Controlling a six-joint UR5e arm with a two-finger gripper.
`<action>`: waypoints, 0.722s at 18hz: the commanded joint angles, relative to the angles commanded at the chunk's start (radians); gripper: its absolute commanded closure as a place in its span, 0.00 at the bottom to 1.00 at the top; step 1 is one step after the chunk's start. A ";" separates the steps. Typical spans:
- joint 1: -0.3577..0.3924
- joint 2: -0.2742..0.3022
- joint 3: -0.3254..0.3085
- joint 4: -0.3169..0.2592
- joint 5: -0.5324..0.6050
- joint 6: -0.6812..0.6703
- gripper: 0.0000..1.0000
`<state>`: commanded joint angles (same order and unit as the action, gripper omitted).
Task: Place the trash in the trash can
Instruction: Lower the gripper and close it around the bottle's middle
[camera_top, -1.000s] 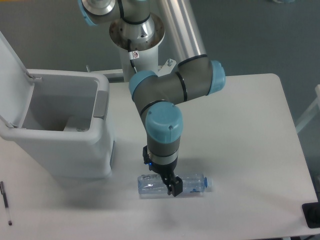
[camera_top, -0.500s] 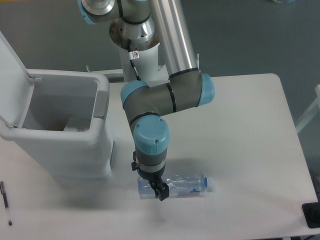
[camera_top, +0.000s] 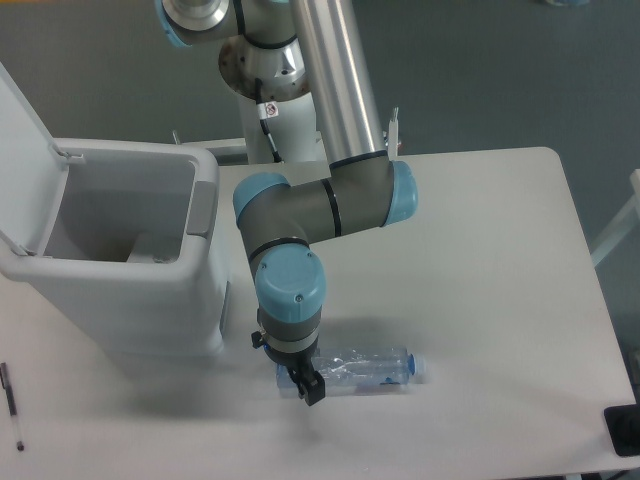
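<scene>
The trash in view is a crushed clear plastic bottle (camera_top: 365, 370) with a pale blue cap, lying on its side on the white table near the front edge, cap pointing right. My gripper (camera_top: 305, 387) points straight down over the bottle's left end. The wrist hides most of the fingers; only dark fingertips (camera_top: 312, 392) show at the bottle's base, so their spacing is unclear. The trash can (camera_top: 150, 310), a boxy pale grey bin, stands at the left with its white lid (camera_top: 22, 160) swung up and its mouth open. It is about a hand's width left of the gripper.
A thin black pen (camera_top: 11, 405) lies at the table's front left corner. A black object (camera_top: 625, 430) pokes in at the front right edge. The arm's elbow (camera_top: 330, 205) reaches over the table beside the bin's right wall.
The gripper and wrist have slid left along the bottle, from its middle to its left end. The bottle has stayed where it lay.
</scene>
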<state>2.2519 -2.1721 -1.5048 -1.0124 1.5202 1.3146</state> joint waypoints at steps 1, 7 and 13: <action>-0.002 -0.006 -0.002 0.002 0.000 0.006 0.03; -0.008 -0.021 -0.003 0.008 0.018 0.006 0.06; -0.028 -0.040 0.006 0.009 0.124 0.002 0.19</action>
<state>2.2243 -2.2120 -1.4987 -1.0032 1.6444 1.3162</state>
